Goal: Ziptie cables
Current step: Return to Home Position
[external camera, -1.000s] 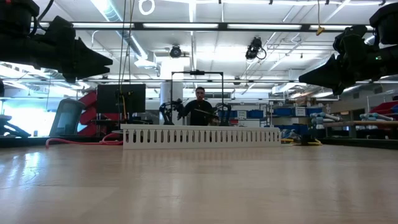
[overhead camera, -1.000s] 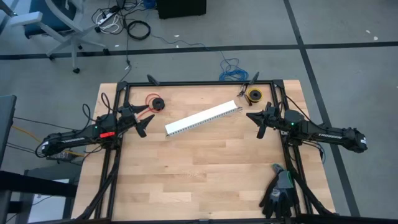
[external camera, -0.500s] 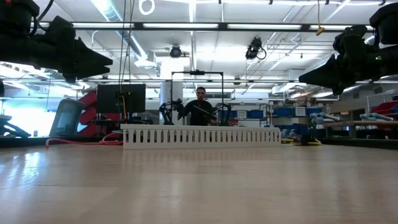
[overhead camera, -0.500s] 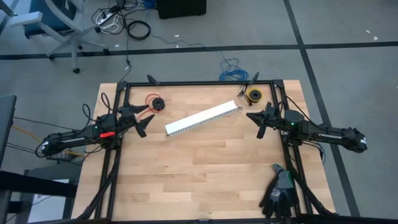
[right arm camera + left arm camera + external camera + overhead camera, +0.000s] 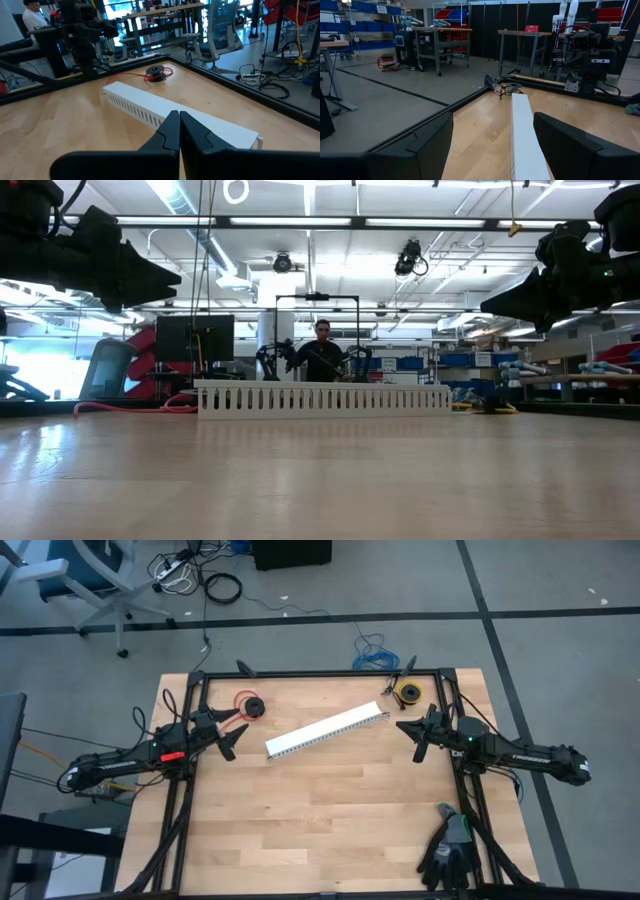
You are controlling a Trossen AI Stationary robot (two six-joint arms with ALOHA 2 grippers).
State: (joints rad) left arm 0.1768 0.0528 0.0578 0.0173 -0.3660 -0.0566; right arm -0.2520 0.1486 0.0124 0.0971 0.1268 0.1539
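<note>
Duct (image 5: 327, 731) lies closed. Left gripper (image 5: 493, 116) off one end, spread wide; right gripper (image 5: 178, 124) off other end, pinched together.

Both arms are matte black and slender, built from tubular links with thicker joints. The left arm (image 5: 120, 762) carries a small red mark near its wrist, and a thin black cable (image 5: 170, 700) loops beside it. The right arm (image 5: 520, 752) bears pale lettering along one link. The left gripper (image 5: 238, 730) and the right gripper (image 5: 405, 735) have dark, smooth fingers (image 5: 167, 132), broad at the root and tapering to wedge tips.
</note>
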